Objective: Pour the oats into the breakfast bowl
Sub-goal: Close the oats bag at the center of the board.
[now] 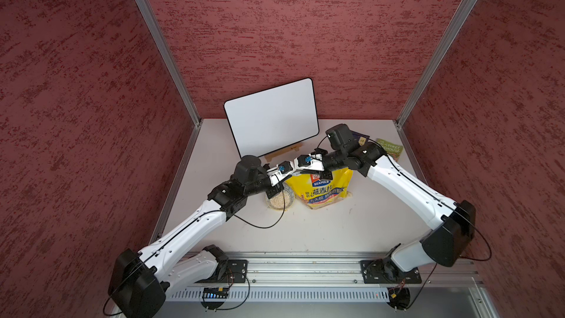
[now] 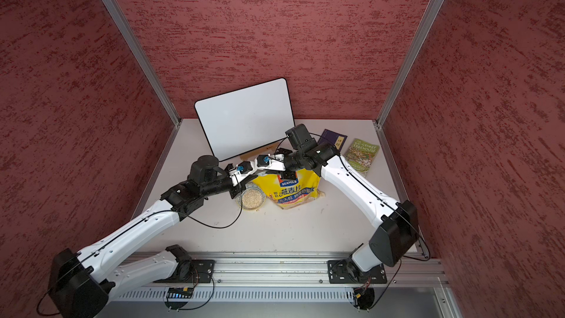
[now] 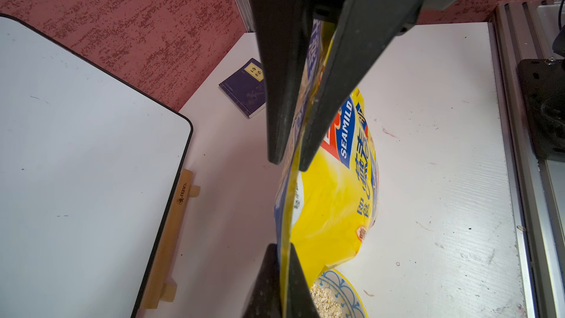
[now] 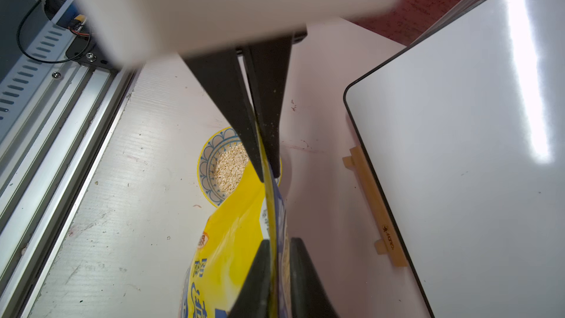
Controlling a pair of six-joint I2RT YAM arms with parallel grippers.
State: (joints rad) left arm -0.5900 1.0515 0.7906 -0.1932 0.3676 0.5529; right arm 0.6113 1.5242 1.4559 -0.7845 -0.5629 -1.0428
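tools: left tool (image 3: 282,249) is pressed together on the top edge of the oat bag (image 1: 321,188); right tool (image 4: 279,244) stands part open around the same edge just beside it, with a sliver of slack on one side.
bag: hangs upright from the left grip only; whether its base rests on the bench (image 1: 336,227) or just clears it, i cannot tell.
oats: a pale heap of oats (image 2: 253,199) lies in the breakfast bowl (image 4: 205,166), covering its middle.
bowl position: on the bench, under the left tool, just beside the bag's lower corner.
progress: judging by the heap, the pour looks done or nearly so.
risk, overflow: the bowl is small next to the bag, so another tilt could send flakes over the rim.
risk, slip: only a narrow strip of thin film is held, so the bag's weight could pull it free from the left tool.
risk, knock: a swing or slump of the bag could push or tip the bowl.
surroundings: whiteboard (image 1: 272,117) behind; purple book (image 3: 244,90) and green book (image 2: 362,156) close together at the rear.
hidden: the bag's mouth sits behind the fingers, so open or sealed is unclear; the left arm covers part of the bowl in both top views; how much is left in the bag cannot be seen.
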